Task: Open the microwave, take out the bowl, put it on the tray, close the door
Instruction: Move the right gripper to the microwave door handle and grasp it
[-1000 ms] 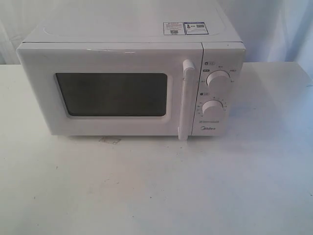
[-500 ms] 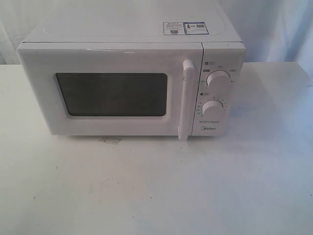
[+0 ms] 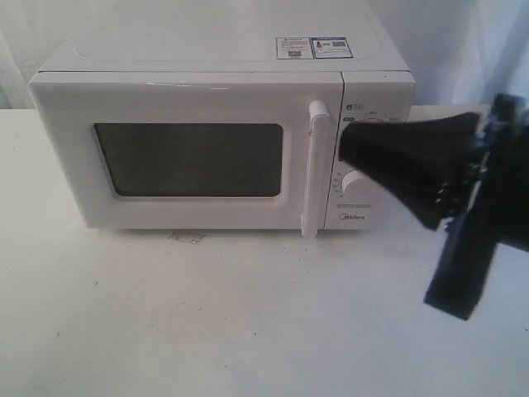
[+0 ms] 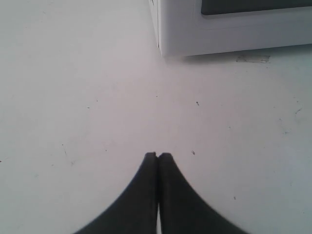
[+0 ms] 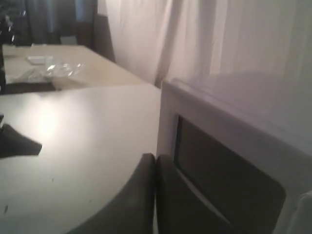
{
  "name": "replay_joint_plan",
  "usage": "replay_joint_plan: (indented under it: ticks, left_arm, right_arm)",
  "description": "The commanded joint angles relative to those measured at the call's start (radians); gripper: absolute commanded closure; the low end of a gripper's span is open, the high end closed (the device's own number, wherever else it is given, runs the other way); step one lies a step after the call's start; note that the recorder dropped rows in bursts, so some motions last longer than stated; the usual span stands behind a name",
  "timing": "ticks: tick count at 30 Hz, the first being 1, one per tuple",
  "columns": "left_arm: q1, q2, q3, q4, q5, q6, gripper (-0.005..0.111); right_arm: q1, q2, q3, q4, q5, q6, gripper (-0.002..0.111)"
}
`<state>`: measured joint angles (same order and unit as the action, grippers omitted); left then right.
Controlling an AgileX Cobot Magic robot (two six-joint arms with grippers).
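A white, lightly scuffed tabletop (image 3: 248, 314) fills the scene, with a pale curtain (image 3: 463, 41) hanging behind it. On it, towards the back, stands the white boxy microwave (image 3: 207, 91). Its long axis runs from side to side across the exterior view and its front faces the camera. Its white front door (image 3: 66, 157) is shut, flush with the control panel. The vertical white bar handle (image 3: 314, 169) stands upright along the door's right edge.

We cannot see through the dark rectangular window (image 3: 188, 160), so whatever is inside stays hidden. The black right gripper (image 3: 345, 142) reaches in from the right, its fingers pressed together. Its tip is in front of the control panel just beside the handle, covering the upper knob. Only part of the round white lower knob (image 3: 351, 184) shows beneath it. The arm behind it is blurred.

The black left gripper (image 4: 157, 156) is also pressed together, over bare table near the microwave's lower left corner.

We read "Midea" (image 3: 353, 218) at the foot of the panel. The two stickers (image 3: 314, 47) on top carry print too small to read.
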<state>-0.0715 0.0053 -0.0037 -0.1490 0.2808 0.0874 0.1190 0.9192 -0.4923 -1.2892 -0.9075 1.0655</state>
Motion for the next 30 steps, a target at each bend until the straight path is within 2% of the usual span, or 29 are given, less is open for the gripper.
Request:
replay_joint_plan:
  ticks: [1, 4, 8, 11, 15, 18, 24, 30]
  left_arm:
    - [0.000, -0.005, 0.004, -0.006, -0.002, -0.001, 0.107]
    - [0.000, -0.005, 0.004, -0.006, -0.002, -0.001, 0.107]
    - [0.000, -0.005, 0.004, -0.006, -0.002, -0.001, 0.107]
    - [0.000, -0.005, 0.004, -0.006, -0.002, -0.001, 0.107]
    - [0.000, -0.005, 0.004, -0.006, -0.002, -0.001, 0.107]
    - [0.000, -0.005, 0.004, -0.006, -0.002, -0.001, 0.107]
    - [0.000, -0.005, 0.004, -0.006, -0.002, -0.001, 0.107]
    - [0.000, -0.005, 0.004, -0.006, -0.002, -0.001, 0.107]
  right_arm:
    - [0.000, 0.163, -0.005, -0.012, -0.105, -0.214, 0.101]
    - [0.000, 0.244, -0.005, 0.026, -0.099, -0.409, 0.088]
    - [0.000, 0.340, -0.007, 0.176, -0.058, -0.614, 0.059]
    - [-0.003, 0.415, -0.007, 0.277, -0.060, -0.815, 0.047]
    - [-0.003, 0.506, -0.007, 0.381, -0.104, -0.984, 0.047]
    - [-0.035, 0.566, -0.007, 0.445, -0.191, -0.998, 0.047]
    - [-0.082, 0.681, -0.030, 0.449, -0.314, -1.019, 0.047]
    - [-0.085, 0.760, -0.074, 0.454, -0.314, -1.017, 0.047]
